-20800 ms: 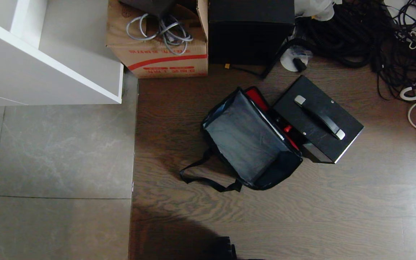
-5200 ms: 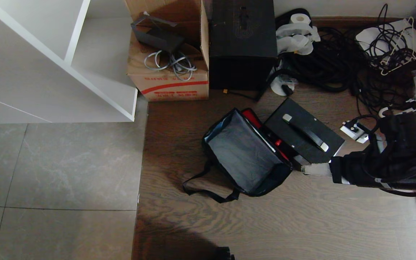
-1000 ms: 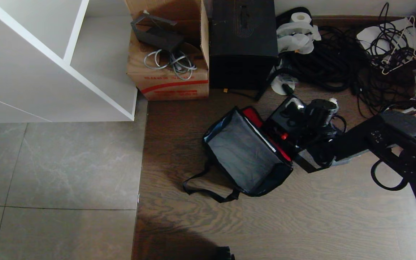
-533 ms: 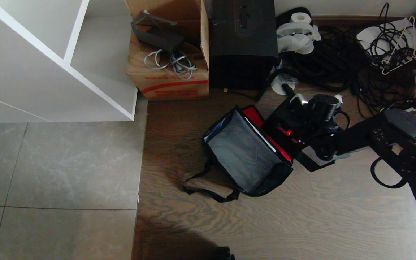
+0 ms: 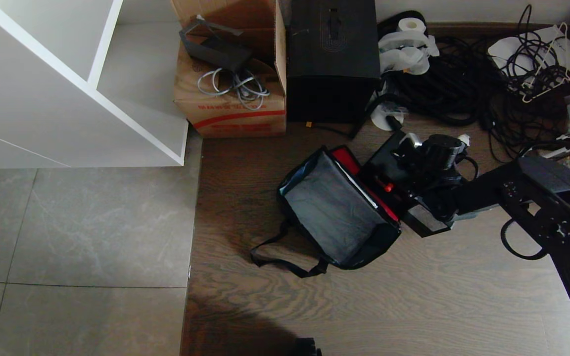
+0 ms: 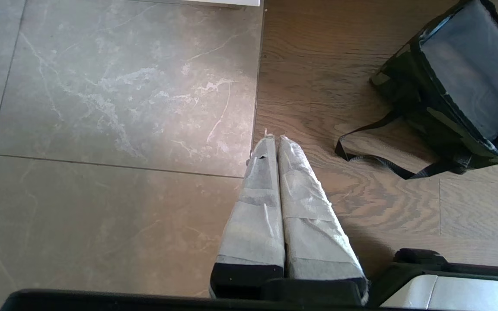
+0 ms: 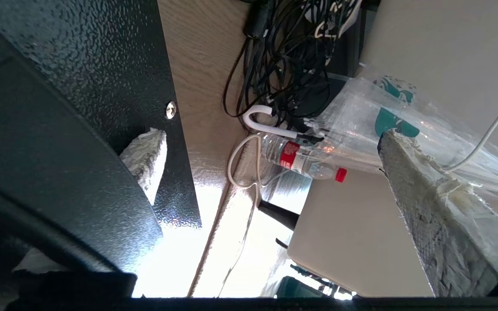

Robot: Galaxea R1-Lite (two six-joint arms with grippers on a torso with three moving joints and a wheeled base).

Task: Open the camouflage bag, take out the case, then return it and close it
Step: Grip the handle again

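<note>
A: Bag point(image 5: 337, 210) lies on the wooden floor with its mouth wide, red lining showing along the far edge. Why unzipped and empty?

B: Because the case point(image 5: 389, 160) is out. It sits flat on the floor just beside the bag's open side, touching or nearly touching the lining, so I judge the removal is done and the return is next.

A: And the right end effector point(image 5: 406, 158)?

B: It hangs over the case top, about where the handle should be. In the right wrist view one wrapped finger point(image 7: 145, 157) lies low against the case's pebbled face, while the other stands well off to the side. So it is spread wide and holds nothing.

A: Why spread so wide?

B: My guess: to straddle the handle before closing. Whether a finger is under the handle I cannot tell.

A: The left end effector point(image 6: 273, 140)?

B: Parked high over the floor seam between tile and wood, fingers pressed together, bag strap point(image 6: 374, 157) nearby.
</note>
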